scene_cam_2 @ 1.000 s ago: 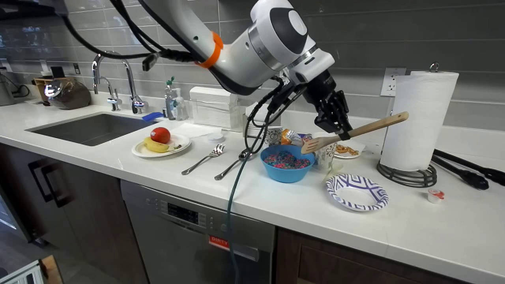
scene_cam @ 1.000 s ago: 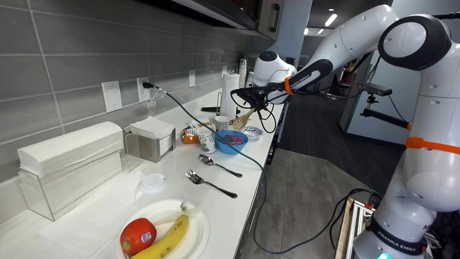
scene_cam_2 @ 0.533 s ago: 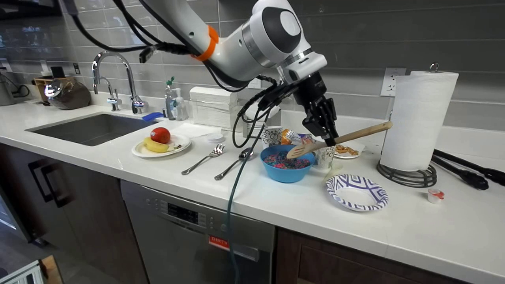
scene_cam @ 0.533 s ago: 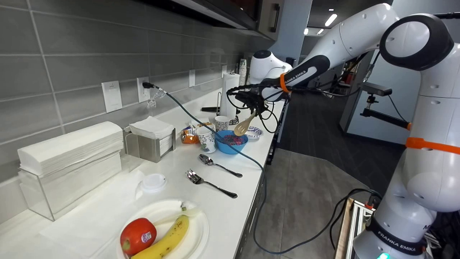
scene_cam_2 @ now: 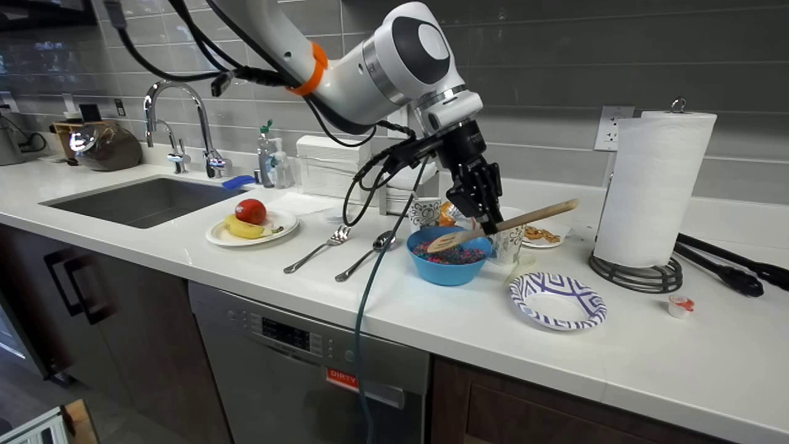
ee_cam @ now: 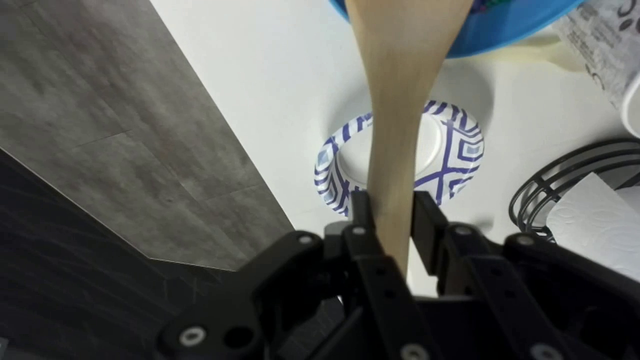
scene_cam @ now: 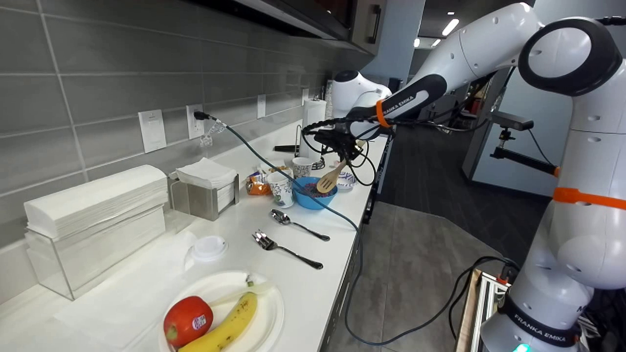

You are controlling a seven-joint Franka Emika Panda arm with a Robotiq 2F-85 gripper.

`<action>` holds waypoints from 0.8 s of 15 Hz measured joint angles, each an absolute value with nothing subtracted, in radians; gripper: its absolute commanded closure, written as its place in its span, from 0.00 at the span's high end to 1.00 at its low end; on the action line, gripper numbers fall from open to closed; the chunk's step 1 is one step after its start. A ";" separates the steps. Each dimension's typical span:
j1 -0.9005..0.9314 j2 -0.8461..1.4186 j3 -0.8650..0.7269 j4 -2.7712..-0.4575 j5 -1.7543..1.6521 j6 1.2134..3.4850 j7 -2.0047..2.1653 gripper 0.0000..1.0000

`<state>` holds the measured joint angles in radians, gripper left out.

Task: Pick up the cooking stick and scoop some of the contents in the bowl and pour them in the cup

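The wooden cooking stick (scene_cam_2: 536, 216) is held slanted by my gripper (scene_cam_2: 490, 227), its slotted head low over the blue bowl (scene_cam_2: 447, 274). The bowl holds pink and blue bits (scene_cam_2: 466, 255); whether the head touches them I cannot tell. In the wrist view my gripper (ee_cam: 392, 215) is shut around the handle of the cooking stick (ee_cam: 395, 135), and the bowl (ee_cam: 505, 32) is cut off at the top. Two patterned paper cups stand by the bowl: a near cup (scene_cam: 282, 190) and a farther cup (scene_cam: 301, 167) in an exterior view.
A teal cable (scene_cam: 332, 211) hangs across the bowl's front. A spoon (scene_cam_2: 363, 262), a fork (scene_cam_2: 317, 250) and a patterned paper plate (scene_cam_2: 592, 311) flank the bowl. A paper towel roll (scene_cam_2: 659, 185) stands farther along. Snack bags (scene_cam: 258, 185) lie behind the cups.
My gripper has carried the cooking stick toward the bowl and down. The head has gone from above the bowl's edge to low over its contents. The bowl and cups have not moved.
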<state>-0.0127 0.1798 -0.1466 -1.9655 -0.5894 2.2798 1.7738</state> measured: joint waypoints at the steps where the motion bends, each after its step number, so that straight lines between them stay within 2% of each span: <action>1: -0.007 0.181 -0.142 -1.965 -0.588 2.261 1.793 0.06; 12: 0.014 0.249 -0.123 -1.926 -0.560 2.153 1.983 0.06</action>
<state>0.0141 0.2491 -0.1235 -1.9256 -0.5601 2.1529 1.9825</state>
